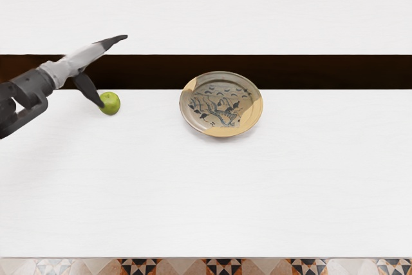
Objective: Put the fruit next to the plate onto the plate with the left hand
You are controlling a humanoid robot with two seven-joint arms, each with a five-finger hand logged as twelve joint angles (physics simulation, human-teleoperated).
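Note:
A small green fruit [111,102] lies on the white table, well left of a tan plate [221,103] painted with a dark pattern. My left hand [96,69] reaches in from the picture's left edge, its fingers stretched out flat and spread, pointing up and right. Its thumb [88,88] points down and its tip meets the fruit's left side. The hand holds nothing. The plate carries nothing. No right arm shows.
The white table [206,185] runs the full width, with a dark gap [290,72] behind it and a second white surface [206,14] beyond. Patterned floor tiles [225,266] show below the front edge.

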